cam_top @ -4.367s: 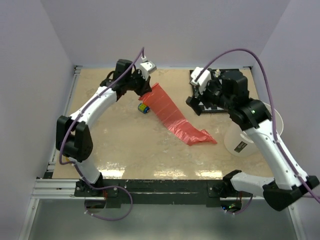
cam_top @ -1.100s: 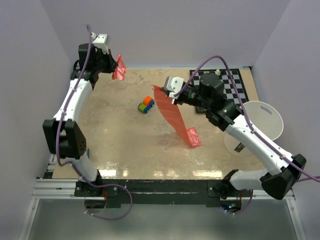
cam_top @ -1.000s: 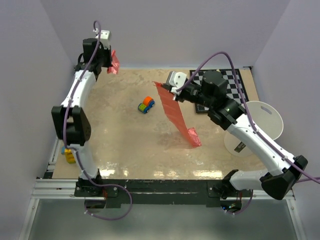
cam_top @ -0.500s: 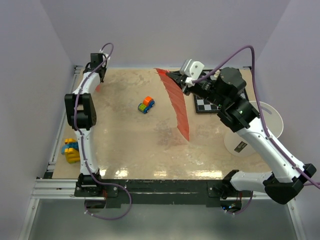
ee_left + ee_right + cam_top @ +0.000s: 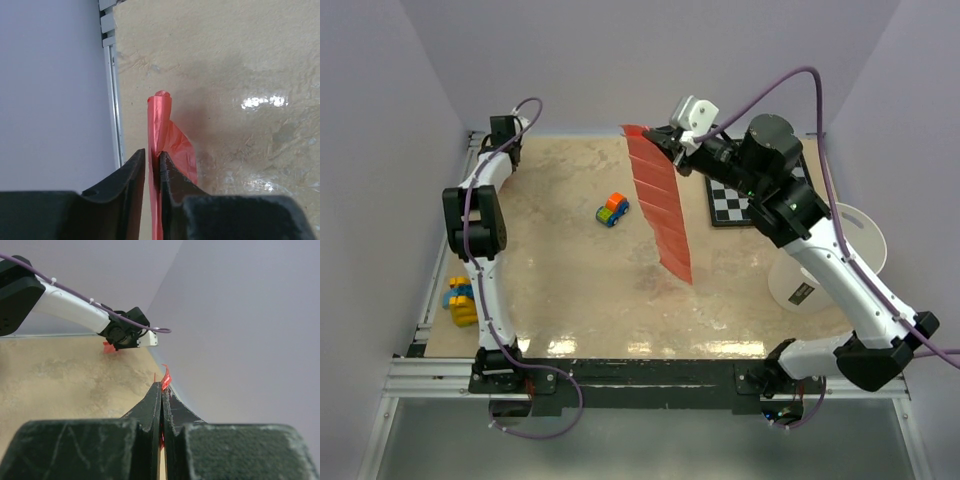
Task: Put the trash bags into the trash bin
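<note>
Currently: bag aloft, carry to bin not yet made.
Right gripper (image 5: 665, 139), jaws clamped on the top edge of the bag (image 5: 665, 210); bag hangs as a long strip over the table (image 5: 570, 290), well apart from the bin (image 5: 865, 235) at right. Left gripper (image 5: 151, 156), far-left corner: jaws a slit apart, red scrap (image 5: 159, 115) between; pinched or freed, we cannot tell. Next, we judge: swing right, lower the strip's tail into the bin.

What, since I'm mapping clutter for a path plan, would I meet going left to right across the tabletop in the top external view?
yellow and blue toy → toy car → trash bag → checkerboard → trash bin
</note>
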Tool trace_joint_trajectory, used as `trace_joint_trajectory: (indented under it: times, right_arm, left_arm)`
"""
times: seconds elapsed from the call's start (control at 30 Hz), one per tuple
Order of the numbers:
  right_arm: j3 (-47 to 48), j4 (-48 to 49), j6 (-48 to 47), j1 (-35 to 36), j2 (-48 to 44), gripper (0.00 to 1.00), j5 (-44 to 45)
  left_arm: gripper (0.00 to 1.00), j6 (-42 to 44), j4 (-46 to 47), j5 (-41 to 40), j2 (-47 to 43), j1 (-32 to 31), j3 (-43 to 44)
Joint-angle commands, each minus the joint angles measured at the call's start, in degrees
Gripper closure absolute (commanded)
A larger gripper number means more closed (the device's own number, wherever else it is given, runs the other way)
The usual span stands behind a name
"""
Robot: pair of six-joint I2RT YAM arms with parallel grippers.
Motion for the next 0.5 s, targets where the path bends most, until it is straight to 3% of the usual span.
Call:
trace_joint_trajectory:
  times: [0.0,0.17,0.23,0.33,0.47]
  right_arm:
    - [8.0,-3.7,1.1,0.0,2.9,1.00,2.5]
    - [18.4,-11.0,-1.2,0.0,10.7,1.00,0.4]
    - [20.2,-11.0,-4.0,0.0,11.9,1.00,2.0]
    - [20.4,-8.6,-5.8,-0.1,11.4,1.00,9.3]
    - [14.5,-1.4,-1.6,-0.9,8.3,1.00,10.3]
  left_arm:
    - [0.69,1.9,1.8,4.3,-1.5,0.0,0.0]
    - [0.62,3.9,0.8,7.7,-4.0,-0.2,-1.4]
    - [0.50,4.3,0.0,7.0,-4.1,-0.2,-0.7]
    - [0.36,3.4,-1.6,10.9,-6.0,0.0,-0.3]
    - [0.28,-2.4,-0.3,19.7,-13.8,-0.1,-6.2]
